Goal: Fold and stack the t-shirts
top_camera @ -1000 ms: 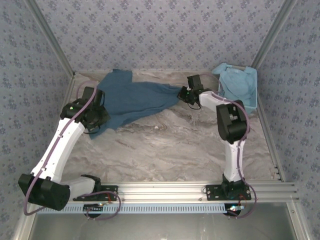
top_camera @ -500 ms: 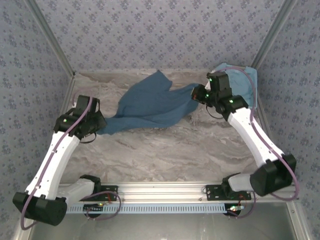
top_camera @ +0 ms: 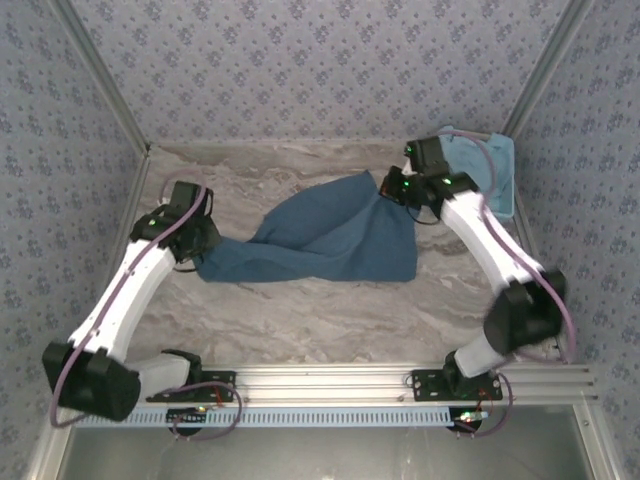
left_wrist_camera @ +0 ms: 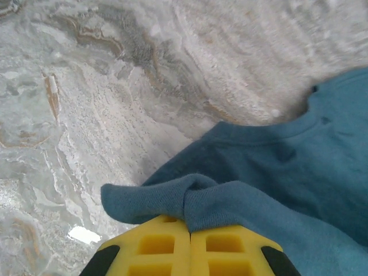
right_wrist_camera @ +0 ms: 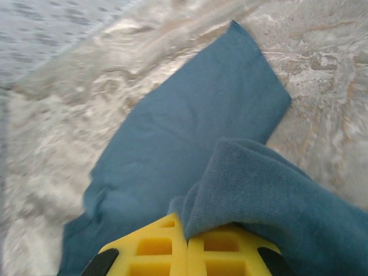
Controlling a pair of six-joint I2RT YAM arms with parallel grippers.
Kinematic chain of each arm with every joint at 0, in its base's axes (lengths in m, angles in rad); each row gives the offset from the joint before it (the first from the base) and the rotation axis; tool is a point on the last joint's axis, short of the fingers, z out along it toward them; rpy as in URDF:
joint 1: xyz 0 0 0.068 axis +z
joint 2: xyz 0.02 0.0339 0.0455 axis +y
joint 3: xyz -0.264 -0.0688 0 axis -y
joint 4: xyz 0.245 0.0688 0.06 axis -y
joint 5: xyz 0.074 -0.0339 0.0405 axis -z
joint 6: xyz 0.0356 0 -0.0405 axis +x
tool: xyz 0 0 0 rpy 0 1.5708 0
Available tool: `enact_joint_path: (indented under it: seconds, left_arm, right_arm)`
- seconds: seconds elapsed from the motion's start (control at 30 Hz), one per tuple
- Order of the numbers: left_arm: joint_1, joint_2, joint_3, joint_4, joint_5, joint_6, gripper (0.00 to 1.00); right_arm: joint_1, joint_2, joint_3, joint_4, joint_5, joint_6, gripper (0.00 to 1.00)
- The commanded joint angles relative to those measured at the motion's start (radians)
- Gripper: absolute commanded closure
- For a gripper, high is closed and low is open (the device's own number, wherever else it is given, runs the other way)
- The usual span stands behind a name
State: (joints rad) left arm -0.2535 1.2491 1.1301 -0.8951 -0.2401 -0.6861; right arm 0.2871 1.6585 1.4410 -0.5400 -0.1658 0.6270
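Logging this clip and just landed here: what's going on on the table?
Both arms hold the dark teal-blue t-shirt at opposite ends. The left hand is shut on a bunched edge at the left of the marble table; the right hand is shut on a fold near the back right, beside the pale-blue basket. The shirt is spread between them over the table, crumpled and not yet folded.

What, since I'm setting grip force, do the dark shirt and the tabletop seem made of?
Dark t-shirt: soft matte knit, likely cotton jersey; fuzzy surface, limp folds. Tabletop: hard, smooth, faintly glossy, with marble-like veining; real stone or printed laminate, unclear.
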Motion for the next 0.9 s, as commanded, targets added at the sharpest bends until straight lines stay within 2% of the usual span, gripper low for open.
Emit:
enact_joint_path:
  seconds: [0.0, 0.1, 0.17, 0.27, 0.4, 0.57, 0.73, 0.87]
  left_arm:
    - [0.025, 0.117, 0.075, 0.050, -0.048, 0.041, 1.00]
    - [0.031, 0.204, 0.119, 0.062, -0.050, 0.072, 1.00]
    - [0.031, 0.223, 0.132, 0.066, -0.037, 0.082, 1.00]
    - [0.031, 0.213, 0.120, 0.062, -0.020, 0.085, 1.00]
    - [0.031, 0.183, 0.079, 0.045, 0.004, 0.085, 1.00]
    - [0.030, 0.139, 0.041, 0.032, 0.033, 0.080, 1.00]
    - [0.030, 0.125, 0.034, 0.027, 0.049, 0.082, 1.00]
    - [0.030, 0.128, 0.034, 0.032, 0.057, 0.081, 1.00]
  right_arm:
    - [-0.029, 0.250, 0.129, 0.043, -0.049, -0.006, 0.94]
    - [-0.051, 0.409, 0.262, 0.014, -0.091, -0.006, 0.71]
    - [-0.057, 0.407, 0.272, 0.023, -0.074, -0.007, 0.57]
    - [-0.061, 0.322, 0.215, -0.015, -0.019, -0.038, 0.45]
    - [-0.063, 0.135, -0.009, -0.057, 0.057, -0.044, 0.41]
    - [-0.044, -0.118, -0.350, -0.057, 0.123, -0.017, 0.44]
    - [0.030, -0.124, -0.392, -0.164, 0.254, -0.120, 0.36]
    - [0.079, -0.037, -0.397, -0.168, 0.265, -0.157, 0.33]
